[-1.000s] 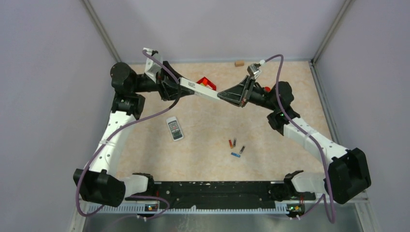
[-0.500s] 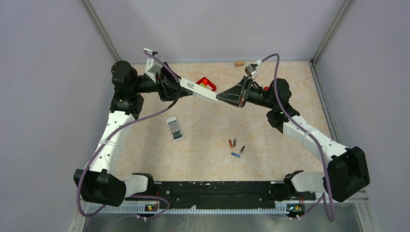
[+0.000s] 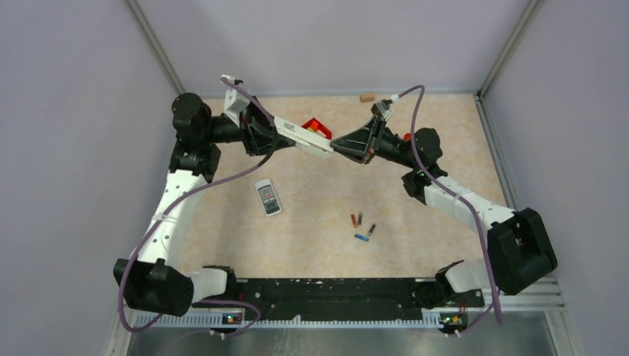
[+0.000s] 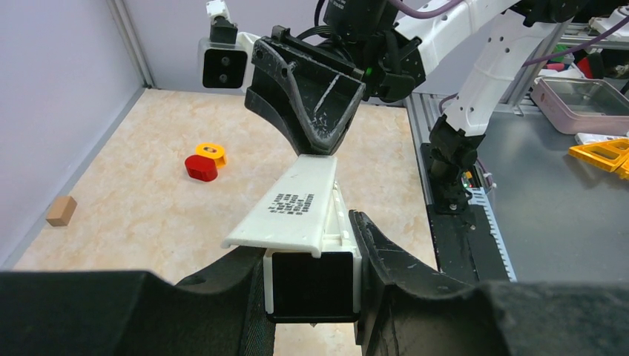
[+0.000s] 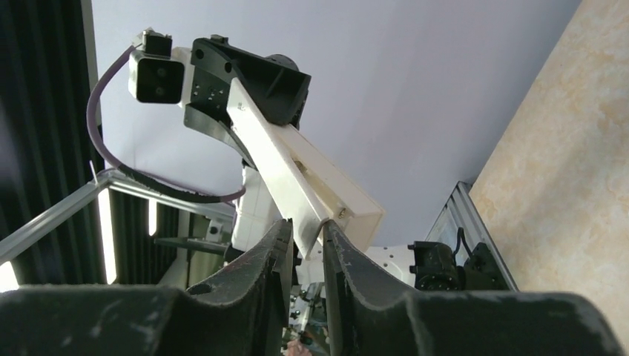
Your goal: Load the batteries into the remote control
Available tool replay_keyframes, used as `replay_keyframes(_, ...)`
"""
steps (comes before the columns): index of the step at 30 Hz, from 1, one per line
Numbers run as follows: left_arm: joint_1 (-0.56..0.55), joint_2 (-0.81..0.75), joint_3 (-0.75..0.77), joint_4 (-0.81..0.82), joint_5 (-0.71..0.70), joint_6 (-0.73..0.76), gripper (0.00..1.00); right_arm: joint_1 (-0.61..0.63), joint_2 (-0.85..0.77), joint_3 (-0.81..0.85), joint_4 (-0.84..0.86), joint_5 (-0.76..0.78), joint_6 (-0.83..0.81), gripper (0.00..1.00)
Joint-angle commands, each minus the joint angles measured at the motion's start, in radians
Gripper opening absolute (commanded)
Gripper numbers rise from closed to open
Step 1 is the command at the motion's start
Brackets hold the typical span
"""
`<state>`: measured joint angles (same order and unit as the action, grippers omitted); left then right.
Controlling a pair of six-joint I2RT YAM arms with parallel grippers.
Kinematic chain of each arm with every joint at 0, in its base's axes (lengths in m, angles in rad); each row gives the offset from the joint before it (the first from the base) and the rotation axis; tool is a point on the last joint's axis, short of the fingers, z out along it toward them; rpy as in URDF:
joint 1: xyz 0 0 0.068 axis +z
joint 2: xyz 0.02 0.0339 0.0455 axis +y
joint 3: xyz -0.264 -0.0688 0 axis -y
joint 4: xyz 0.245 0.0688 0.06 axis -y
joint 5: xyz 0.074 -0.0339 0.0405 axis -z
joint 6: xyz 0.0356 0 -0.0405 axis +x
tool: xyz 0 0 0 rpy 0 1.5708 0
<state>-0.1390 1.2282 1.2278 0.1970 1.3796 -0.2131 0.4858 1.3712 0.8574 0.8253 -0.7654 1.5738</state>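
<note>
A long white remote control [image 3: 304,138] hangs in the air between both grippers at the back of the table. My left gripper [image 3: 271,137] is shut on its body, whose black end face [image 4: 311,274] sits between the jaws. The remote's white back cover [image 4: 285,211] with printed text lies raised and offset along the top. My right gripper [image 3: 337,146] is shut on the thin far end of that cover [image 5: 305,222]. Several tiny batteries lie loose on the table: a red-and-black one [image 3: 354,219], two dark ones [image 3: 360,218] [image 3: 371,229], and a blue one [image 3: 361,237].
A small grey remote [image 3: 268,197] lies on the table left of centre. A red and yellow toy [image 3: 317,127] sits under the held remote. A wooden block [image 3: 366,97] is at the back wall.
My right gripper has turned a little, staying on the remote's far end. The left gripper has barely moved. The batteries have not moved.
</note>
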Motion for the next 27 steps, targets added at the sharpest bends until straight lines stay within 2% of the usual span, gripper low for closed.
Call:
replay_keyframes(1, 0.004, 0.006, -0.001, 0.007, 0.006, 0.021, 0.0, -0.005, -0.004, 0.008, 0.1, -0.009, 0.021, 0.25)
replay_keyframes(9, 0.004, 0.009, -0.003, -0.002, 0.008, 0.024, 0.0, -0.004, 0.014, 0.014, 0.107, -0.013, 0.021, 0.35)
replay_keyframes(14, 0.004, 0.004, -0.004, -0.005, 0.009, 0.026, 0.0, 0.004, 0.028, 0.021, 0.134, -0.012, 0.033, 0.38)
replay_keyframes(24, 0.004, -0.004, -0.013, -0.005, 0.006, 0.026, 0.0, 0.056, 0.048, 0.03, 0.227, 0.05, 0.069, 0.36)
replay_keyframes(27, 0.004, -0.008, -0.016, -0.002, 0.003, 0.025, 0.0, 0.065, 0.049, 0.023, 0.24, 0.071, 0.081, 0.32)
